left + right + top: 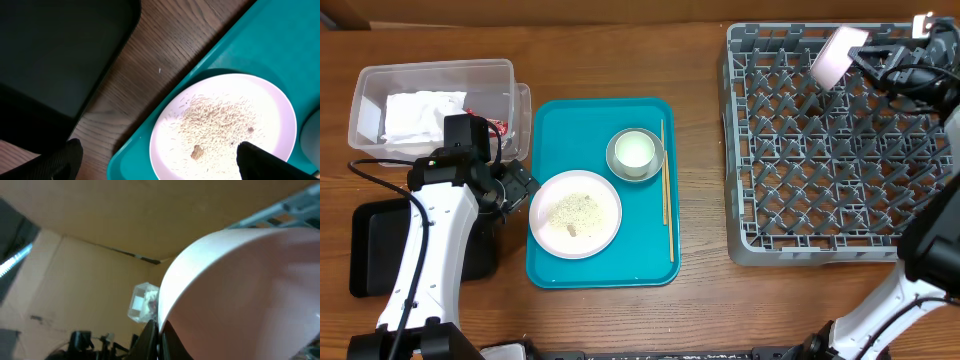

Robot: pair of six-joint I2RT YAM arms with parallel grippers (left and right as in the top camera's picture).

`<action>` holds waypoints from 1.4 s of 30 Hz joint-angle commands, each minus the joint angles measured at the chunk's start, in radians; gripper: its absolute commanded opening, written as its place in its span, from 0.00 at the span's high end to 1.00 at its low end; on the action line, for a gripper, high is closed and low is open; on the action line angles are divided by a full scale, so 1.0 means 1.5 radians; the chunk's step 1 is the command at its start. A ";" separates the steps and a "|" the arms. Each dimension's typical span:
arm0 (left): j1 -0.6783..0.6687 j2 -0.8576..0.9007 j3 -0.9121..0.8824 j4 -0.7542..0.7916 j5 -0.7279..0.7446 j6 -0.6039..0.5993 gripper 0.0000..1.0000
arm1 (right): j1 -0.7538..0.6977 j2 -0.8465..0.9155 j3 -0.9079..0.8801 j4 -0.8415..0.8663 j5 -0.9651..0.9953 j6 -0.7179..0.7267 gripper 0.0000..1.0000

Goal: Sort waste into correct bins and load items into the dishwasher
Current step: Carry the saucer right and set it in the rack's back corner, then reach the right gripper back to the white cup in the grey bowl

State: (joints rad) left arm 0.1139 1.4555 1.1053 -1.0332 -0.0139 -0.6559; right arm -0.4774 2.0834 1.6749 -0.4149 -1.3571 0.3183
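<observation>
Paper napkin [420,115] and red wrapper [500,126] are lying in the clear tub [360,100]. Our right fingers [150,342] are pinching the small plate [838,55] over the far side of the dish rack [732,150]. Our left fingers [265,162], spread, are hovering by the crumb-strewn large plate [542,200]. The bowl [612,155] and chopsticks [666,190] are waiting.
</observation>
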 commanded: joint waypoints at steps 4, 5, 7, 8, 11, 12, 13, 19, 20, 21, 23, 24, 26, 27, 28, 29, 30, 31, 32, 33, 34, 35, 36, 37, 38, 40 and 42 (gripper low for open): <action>0.003 -0.002 0.000 -0.001 0.003 -0.009 0.00 | -0.005 0.045 -0.005 0.024 -0.019 0.094 0.96; 0.003 -0.002 0.000 -0.002 0.003 -0.009 0.00 | -0.007 0.047 -0.005 0.024 -0.017 0.103 0.96; 0.003 -0.002 0.000 -0.001 0.003 -0.009 0.00 | -0.013 0.048 -0.005 0.023 -0.005 0.117 0.96; 0.003 -0.002 0.000 -0.001 0.003 -0.009 0.00 | -0.017 0.048 -0.005 0.022 0.002 0.127 0.96; 0.003 -0.002 0.000 -0.001 0.003 -0.009 0.00 | -0.029 0.048 -0.004 0.026 0.001 0.150 0.94; 0.003 -0.002 0.000 -0.001 0.003 -0.009 0.00 | -0.034 0.046 -0.004 0.027 -0.018 0.131 0.93; 0.003 -0.002 0.000 -0.001 0.003 -0.009 0.00 | -0.037 0.042 -0.004 0.026 -0.029 0.119 0.92; 0.003 -0.002 0.000 -0.002 0.003 -0.009 0.00 | -0.049 0.006 -0.004 -0.012 -0.004 0.117 0.75; 0.003 -0.002 0.000 -0.001 0.003 -0.009 0.00 | -0.049 -0.006 -0.004 -0.030 0.020 0.117 0.71; 0.003 -0.002 0.000 -0.001 0.003 -0.009 0.00 | -0.049 -0.017 -0.004 -0.050 0.049 0.117 0.68; 0.003 -0.002 0.000 -0.001 0.003 -0.009 0.00 | -0.049 -0.047 -0.004 -0.100 0.126 0.114 0.63; 0.003 -0.002 0.000 -0.001 0.003 -0.009 0.00 | -0.049 -0.065 -0.004 -0.129 0.178 0.114 0.61; 0.003 -0.002 0.000 -0.002 0.003 -0.009 0.00 | -0.049 -0.097 -0.004 -0.178 0.261 0.114 0.59; 0.003 -0.002 0.000 -0.001 0.003 -0.009 0.00 | -0.049 -0.115 -0.004 -0.204 0.309 0.114 0.58; 0.003 -0.002 0.000 -0.001 0.003 -0.009 0.00 | -0.049 -0.141 -0.004 -0.238 0.374 0.114 0.57; 0.003 -0.002 0.000 -0.001 0.003 -0.009 0.00 | -0.049 -0.150 -0.004 -0.250 0.396 0.114 0.57; 0.003 -0.002 0.000 -0.001 0.003 -0.009 0.00 | -0.047 -0.181 -0.004 -0.293 0.483 0.110 0.57; 0.003 -0.002 0.000 -0.001 0.003 -0.009 0.00 | -0.045 -0.194 -0.004 -0.312 0.520 0.102 0.56; 0.003 -0.002 0.000 -0.001 0.003 -0.009 0.00 | -0.041 -0.209 -0.004 -0.335 0.566 0.095 0.56; 0.003 -0.002 0.000 -0.001 0.003 -0.009 0.00 | -0.038 -0.219 -0.004 -0.353 0.599 0.094 0.56; 0.003 -0.002 0.000 -0.002 0.003 -0.009 0.00 | -0.033 -0.231 -0.004 -0.374 0.631 0.086 0.56; 0.003 -0.002 0.000 -0.001 0.003 -0.009 0.00 | -0.029 -0.240 -0.004 -0.388 0.648 0.079 0.56; 0.003 -0.002 0.000 -0.001 0.003 -0.009 0.00 | -0.024 -0.246 -0.004 -0.400 0.661 0.079 0.56; 0.003 -0.002 0.000 -0.001 0.003 -0.009 0.00 | -0.018 -0.252 -0.004 -0.411 0.669 0.079 0.56; 0.003 -0.002 0.000 -0.001 0.003 -0.009 0.00 | -0.011 -0.257 -0.004 -0.424 0.671 0.075 0.57; 0.003 -0.002 0.000 -0.002 0.003 -0.009 0.00 | 0.010 -0.263 -0.004 -0.445 0.662 0.051 0.57; 0.003 -0.002 0.000 -0.001 0.003 -0.009 0.00 | 0.044 -0.263 -0.004 -0.468 0.641 0.030 0.57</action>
State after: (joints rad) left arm 0.1139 1.4555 1.1053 -1.0328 -0.0132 -0.6559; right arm -0.4770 1.7084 1.6634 -1.0935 -0.4290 0.4290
